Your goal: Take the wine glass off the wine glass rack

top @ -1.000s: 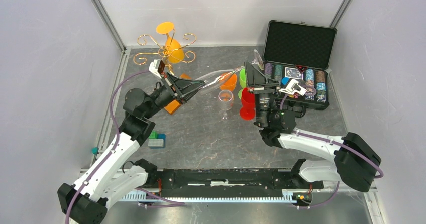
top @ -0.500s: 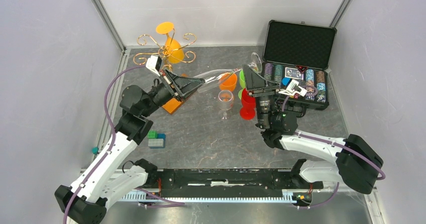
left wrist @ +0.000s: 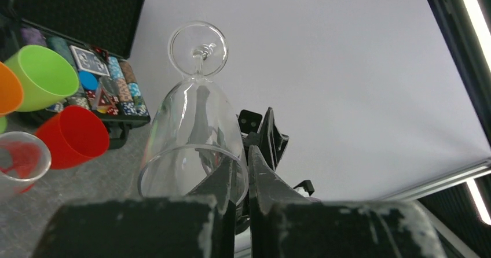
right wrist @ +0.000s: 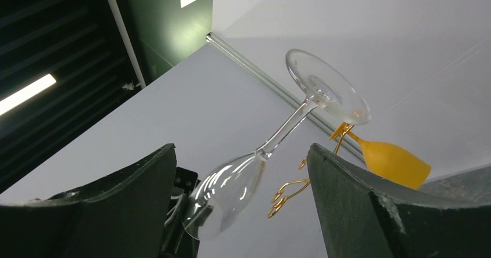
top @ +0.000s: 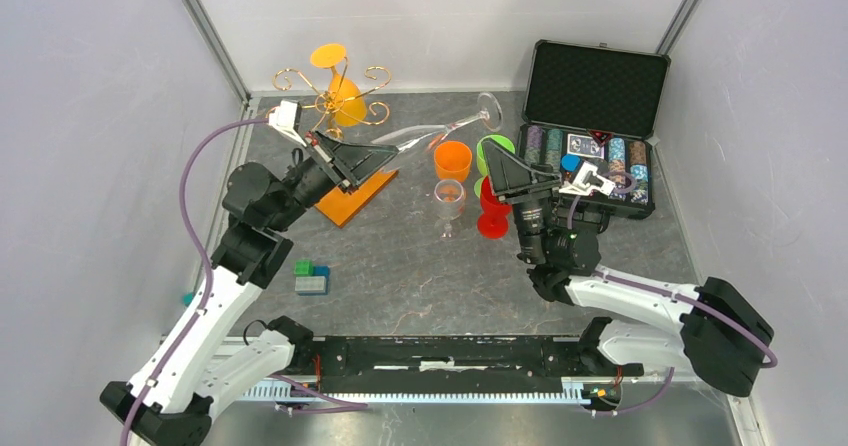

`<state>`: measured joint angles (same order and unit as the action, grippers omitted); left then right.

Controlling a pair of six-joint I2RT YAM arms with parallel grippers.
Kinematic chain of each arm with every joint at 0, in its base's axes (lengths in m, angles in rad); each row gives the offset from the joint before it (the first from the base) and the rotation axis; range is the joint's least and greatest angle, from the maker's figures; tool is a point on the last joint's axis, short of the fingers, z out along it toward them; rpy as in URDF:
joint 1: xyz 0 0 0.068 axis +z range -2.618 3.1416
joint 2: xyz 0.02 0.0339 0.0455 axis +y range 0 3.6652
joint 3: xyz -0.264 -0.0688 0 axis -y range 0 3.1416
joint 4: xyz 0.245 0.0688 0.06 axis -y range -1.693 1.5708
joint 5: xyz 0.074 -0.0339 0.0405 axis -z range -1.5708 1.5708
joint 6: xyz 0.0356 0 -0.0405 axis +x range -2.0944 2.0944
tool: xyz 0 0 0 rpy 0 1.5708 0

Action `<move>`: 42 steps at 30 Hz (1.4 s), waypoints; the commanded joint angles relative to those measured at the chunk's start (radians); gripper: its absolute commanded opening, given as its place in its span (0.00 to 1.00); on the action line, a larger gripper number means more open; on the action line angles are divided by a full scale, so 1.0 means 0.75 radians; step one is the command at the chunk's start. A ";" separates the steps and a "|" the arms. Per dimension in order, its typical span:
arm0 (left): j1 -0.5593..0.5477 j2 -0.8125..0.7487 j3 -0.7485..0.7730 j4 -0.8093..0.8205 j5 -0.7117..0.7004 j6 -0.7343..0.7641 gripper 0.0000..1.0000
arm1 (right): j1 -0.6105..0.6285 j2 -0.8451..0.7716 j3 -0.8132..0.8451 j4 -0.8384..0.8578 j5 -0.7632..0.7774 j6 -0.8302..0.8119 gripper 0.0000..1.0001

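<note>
Since a second ago the right gripper (top: 515, 176) let go and now stands wide; the left gripper (top: 390, 154) pinches the rim of the one clear wine glass (top: 418, 138), in the air beside the wine glass rack (top: 350, 201). On the grey marbled table (top: 400, 266), inside white walls (top: 450, 16), stand four cups (top: 452, 159) and one poker chip case (top: 590, 91).

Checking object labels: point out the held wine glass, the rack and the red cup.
held wine glass (left wrist: 194, 125): left wrist view, on its bowl.
wine glass rack (top: 352, 204): top external view, on its orange base.
red cup (left wrist: 72, 136): left wrist view, on its side wall.
</note>
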<state>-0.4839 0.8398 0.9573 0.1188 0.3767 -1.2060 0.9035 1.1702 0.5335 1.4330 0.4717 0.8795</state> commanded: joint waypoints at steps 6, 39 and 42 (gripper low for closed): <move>0.003 -0.096 0.258 -0.458 -0.140 0.430 0.02 | 0.009 -0.235 -0.063 -0.315 -0.109 -0.091 0.89; -0.236 0.176 0.597 -1.669 -0.494 1.022 0.02 | 0.008 -0.998 -0.203 -1.446 0.452 -0.508 0.88; -0.438 0.259 0.605 -1.666 -0.641 0.967 0.02 | 0.008 -1.007 -0.206 -1.469 0.465 -0.507 0.88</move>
<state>-0.6636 0.9691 1.4097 -1.1553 0.0448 -0.4316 0.9035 0.4282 0.3927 0.3691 0.7673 0.5213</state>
